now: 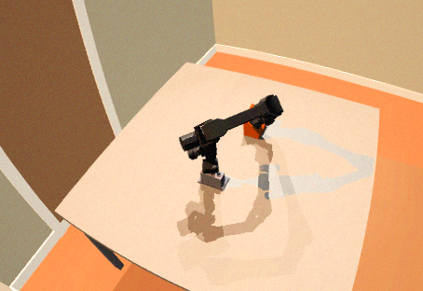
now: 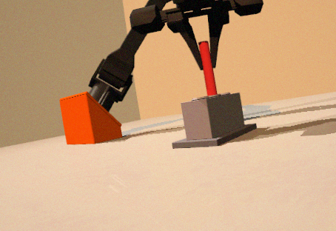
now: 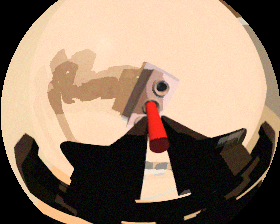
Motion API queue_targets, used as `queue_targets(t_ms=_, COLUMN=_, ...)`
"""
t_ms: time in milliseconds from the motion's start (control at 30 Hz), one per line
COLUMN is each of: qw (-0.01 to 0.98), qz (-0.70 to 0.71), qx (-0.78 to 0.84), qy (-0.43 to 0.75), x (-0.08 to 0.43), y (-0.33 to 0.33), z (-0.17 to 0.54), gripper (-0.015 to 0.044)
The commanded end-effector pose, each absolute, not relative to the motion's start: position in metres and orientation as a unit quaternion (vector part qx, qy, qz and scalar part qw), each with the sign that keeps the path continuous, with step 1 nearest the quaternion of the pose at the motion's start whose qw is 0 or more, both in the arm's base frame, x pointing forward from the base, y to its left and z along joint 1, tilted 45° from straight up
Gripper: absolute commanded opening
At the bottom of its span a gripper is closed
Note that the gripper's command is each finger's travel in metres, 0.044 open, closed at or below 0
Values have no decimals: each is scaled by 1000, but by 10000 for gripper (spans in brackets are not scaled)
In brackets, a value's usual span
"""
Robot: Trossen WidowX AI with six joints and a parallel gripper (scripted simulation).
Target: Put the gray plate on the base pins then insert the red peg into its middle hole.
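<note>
Nearest us, the gripper (image 2: 208,67) (image 3: 154,120) grasps the peg (image 2: 208,69) (image 3: 157,127), its upper end standing above the fingertips. Below, the peg's lower end meets the top of the gray base (image 2: 226,113) (image 3: 140,92); we cannot tell how deep it sits. Farther back, we see the arm (image 1: 242,118) (image 2: 120,58) rising from an orange block (image 1: 252,131) (image 2: 78,120) on the table (image 1: 154,138) (image 2: 148,183) (image 3: 200,65), and behind that, walls (image 1: 317,12) (image 2: 222,35).
</note>
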State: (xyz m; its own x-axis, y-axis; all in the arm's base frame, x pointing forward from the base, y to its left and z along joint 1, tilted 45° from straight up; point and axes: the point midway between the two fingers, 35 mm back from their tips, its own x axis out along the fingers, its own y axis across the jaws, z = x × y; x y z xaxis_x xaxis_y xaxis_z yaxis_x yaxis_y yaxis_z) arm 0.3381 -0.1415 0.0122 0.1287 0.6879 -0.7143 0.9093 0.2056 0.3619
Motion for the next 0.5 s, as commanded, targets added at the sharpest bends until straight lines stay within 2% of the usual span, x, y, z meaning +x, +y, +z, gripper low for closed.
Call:
queue_targets(t_ms=0, qw=427, qz=-130, qx=618, qy=647, x=337, y=-141, z=11, gripper=0)
queue_targets(t_ms=467, qw=427, qz=-130, qx=618, qy=647, x=337, y=-140, z=11, gripper=0)
